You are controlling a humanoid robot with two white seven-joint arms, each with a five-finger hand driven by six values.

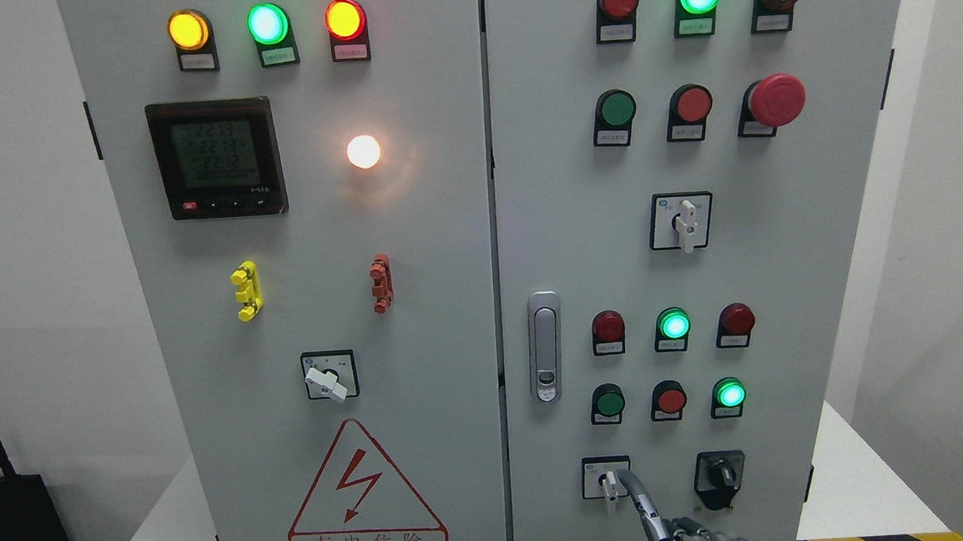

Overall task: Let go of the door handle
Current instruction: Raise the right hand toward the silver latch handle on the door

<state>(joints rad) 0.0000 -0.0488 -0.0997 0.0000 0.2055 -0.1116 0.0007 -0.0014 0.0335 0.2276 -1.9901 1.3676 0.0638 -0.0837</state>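
Right hand (686, 538) at the cabinet's bottom edge, one finger extended, holding nothing; the upright door handle (545, 347) lies up-left, apart.

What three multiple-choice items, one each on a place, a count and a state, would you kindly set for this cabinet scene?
1. Where is the door handle?
A. Left door, beside the meter
B. Right door, near its left edge
C. Right door, top row

2. How many green lamps glow on the left door?
A. One
B. Two
C. Three

3. Where is the right hand?
A. Grasping the handle
B. Low, clear of the handle
C. On the red mushroom button

Key: B, the door handle sits on the right door; A, one green lamp glows on the left door; B, the right hand is at the bottom edge.
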